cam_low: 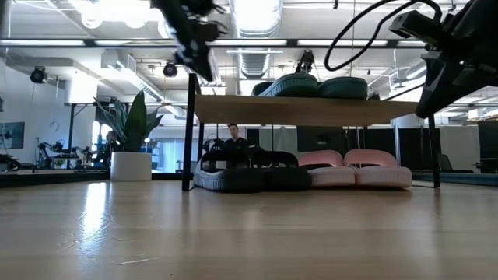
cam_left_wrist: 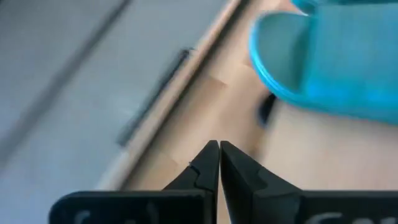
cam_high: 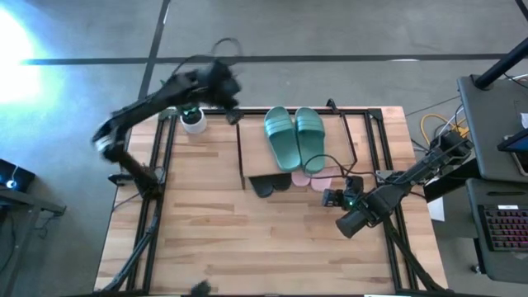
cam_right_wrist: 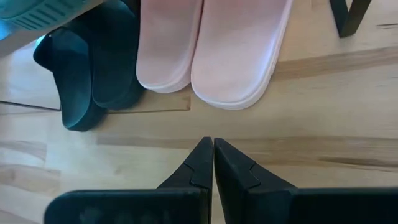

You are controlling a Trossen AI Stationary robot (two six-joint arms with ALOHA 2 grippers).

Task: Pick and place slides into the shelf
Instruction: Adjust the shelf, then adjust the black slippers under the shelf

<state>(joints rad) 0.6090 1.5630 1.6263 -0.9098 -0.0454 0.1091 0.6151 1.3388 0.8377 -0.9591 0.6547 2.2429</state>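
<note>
1. Shelf [cam_high: 355, 132] stood at the far middle of the worktop [cam_high: 247, 239]: thin black frame, light wooden top board.
2. Dark green pair [cam_high: 294, 137] lay side by side on the top board; in the low view both sat flat on the board, touching each other.
3. Pale pink pair [cam_low: 355, 169] sat on the worktop under the board, right half, side by side and touching. In the right wrist view their ends poked out from under the shelf.
4. Black pair [cam_low: 250, 172] sat under the board, left half, just beside the pink pair, their ends also showing past the board's near edge.
5. All six slides counted at the shelf; none lay loose elsewhere on the worktop. Judged the placing done, or very nearly. At most the black pair might want a nudge farther in.
6. Left claw [cam_left_wrist: 219, 163] was pinched closed and empty, raised near the shelf's far-left corner beside a small white pot [cam_high: 194, 121].
7. Right claw [cam_right_wrist: 213, 163] was likewise closed on nothing, over bare worktop just near-right of the pink pair.
8. Nothing left to fetch, as far as visible.
</note>
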